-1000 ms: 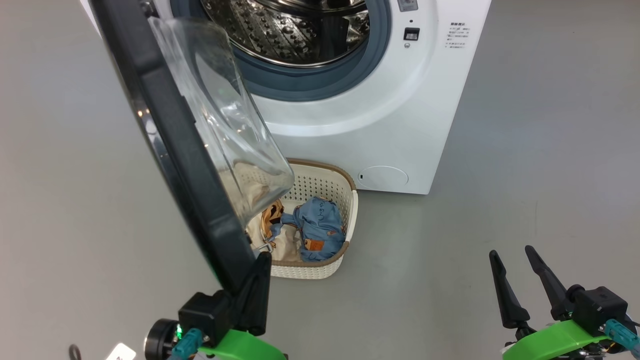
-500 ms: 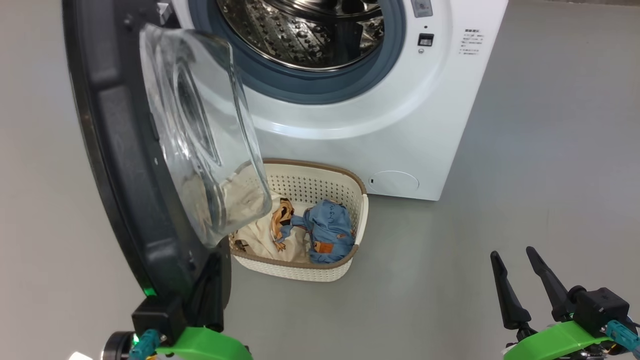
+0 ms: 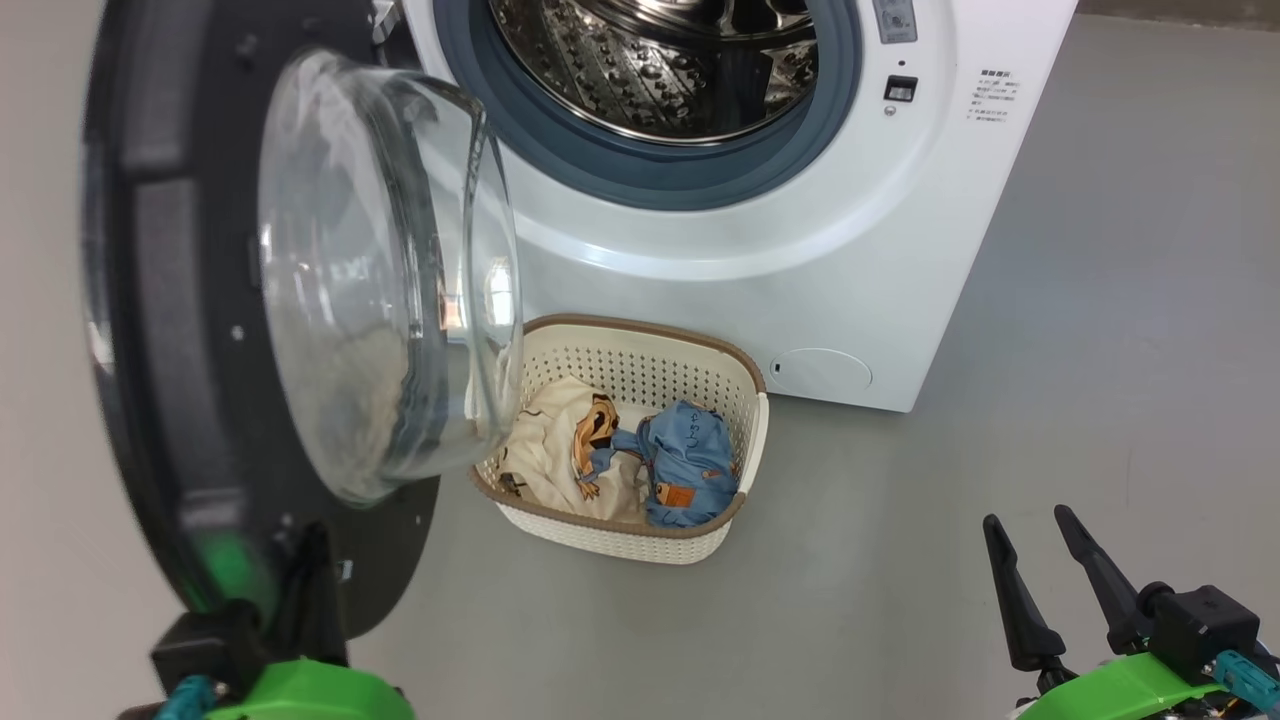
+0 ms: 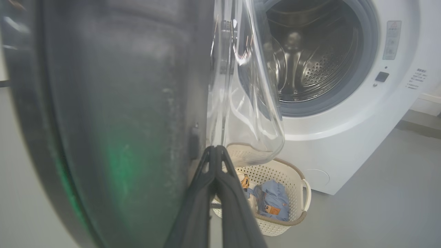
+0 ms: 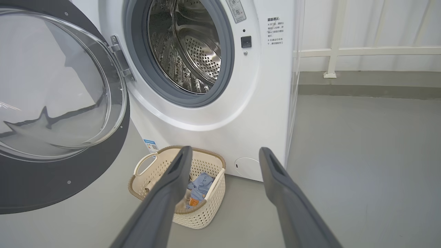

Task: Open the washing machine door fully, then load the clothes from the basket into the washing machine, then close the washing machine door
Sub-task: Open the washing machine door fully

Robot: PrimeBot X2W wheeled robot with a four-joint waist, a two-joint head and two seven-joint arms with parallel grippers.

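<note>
The washing machine (image 3: 850, 260) stands with its steel drum (image 3: 680, 60) exposed. Its washing machine door (image 3: 150, 350), a black rim around a clear glass bowl (image 3: 370, 300), hangs swung out to the left. My left gripper (image 3: 315, 545) is shut, with nothing between its fingers, and its tips lie against the door's lower inner face (image 4: 215, 148). The cream basket (image 3: 640, 545) sits on the floor before the machine. The clothes lie in it, one cream-beige (image 3: 550, 450) and one blue (image 3: 690, 460). My right gripper (image 3: 1026, 517) is open at the lower right, well clear of the basket (image 5: 155, 172).
Grey floor (image 3: 1100, 400) spreads to the right of the machine and in front of the basket. A round service flap (image 3: 820, 370) marks the machine's lower front. A white rail (image 5: 344, 51) runs along the back wall to the right.
The door has swung wider open to the left, and my shut left gripper went left with its lower edge. The head camera shifted too. My right gripper stayed put.
</note>
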